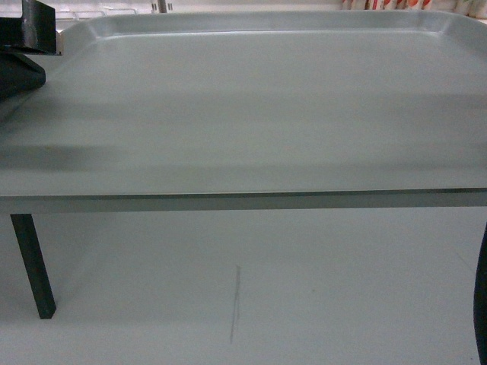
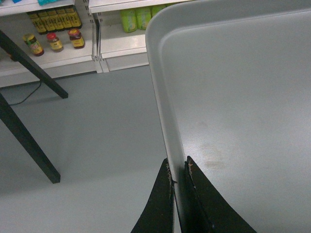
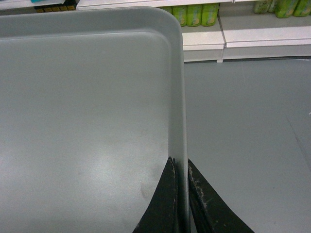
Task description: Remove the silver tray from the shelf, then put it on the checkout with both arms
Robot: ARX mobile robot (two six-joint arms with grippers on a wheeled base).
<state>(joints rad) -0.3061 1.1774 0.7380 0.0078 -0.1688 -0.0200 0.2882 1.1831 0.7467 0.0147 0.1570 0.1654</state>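
The left claw (image 2: 179, 167) and the right claw (image 3: 181, 167) are each closed thinly on an opposite side rim of the silver tray (image 1: 251, 106), carried level off the shelf above the grey floor (image 2: 97, 126); stiff, probably light and slick, it wants matched rim grips.
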